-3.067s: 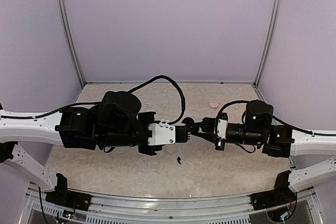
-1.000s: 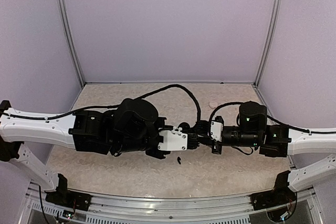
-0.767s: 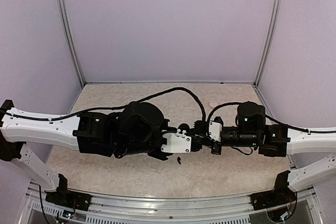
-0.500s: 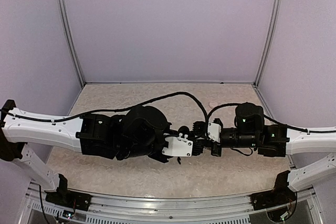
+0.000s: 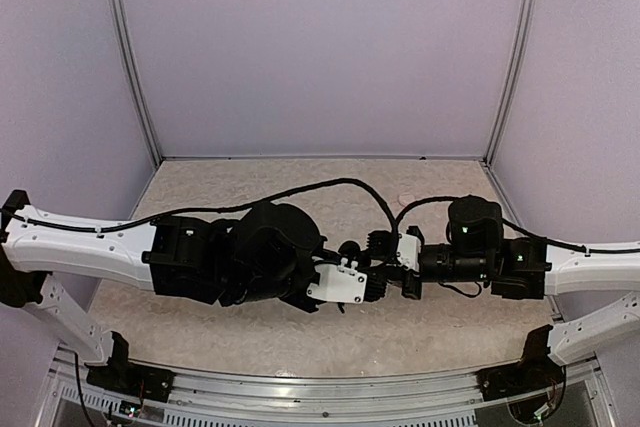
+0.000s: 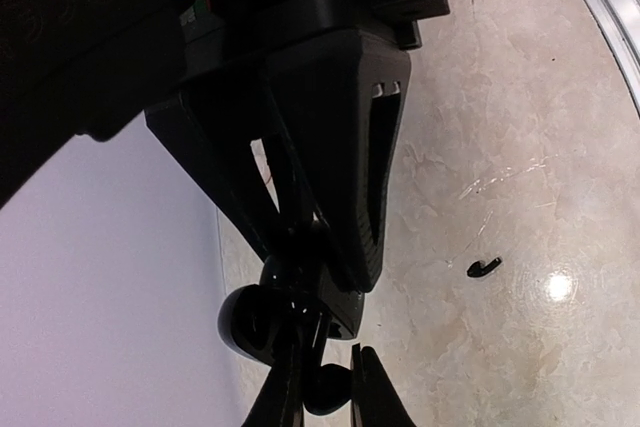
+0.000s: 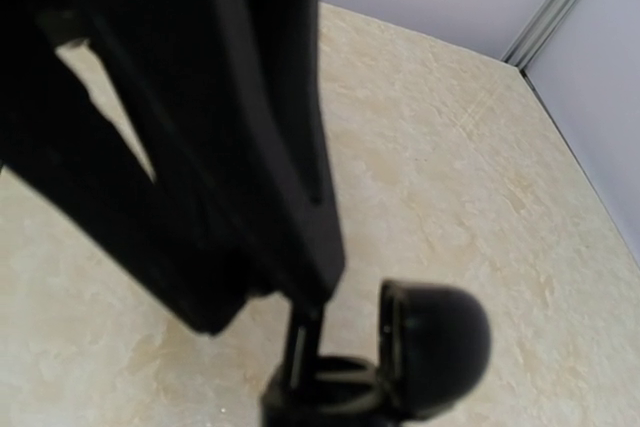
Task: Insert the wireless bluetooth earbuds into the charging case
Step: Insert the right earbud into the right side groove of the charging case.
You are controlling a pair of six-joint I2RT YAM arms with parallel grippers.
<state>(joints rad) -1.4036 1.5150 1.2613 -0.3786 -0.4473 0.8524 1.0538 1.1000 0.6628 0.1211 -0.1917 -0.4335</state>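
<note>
One earbud (image 6: 325, 385), nipped in the narrow left pincer (image 6: 330, 402), hangs just above the open charging case (image 7: 430, 347), which the right pincer (image 6: 318, 272) clamps.

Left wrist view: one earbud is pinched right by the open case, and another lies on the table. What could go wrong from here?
1. The left pincer grips the glossy earbud by its tips only; it may slip or twist before seating.
2. The charging case hangs in the right pincer, so a push could tilt it.
3. The loose earbud might get swept away.
</note>
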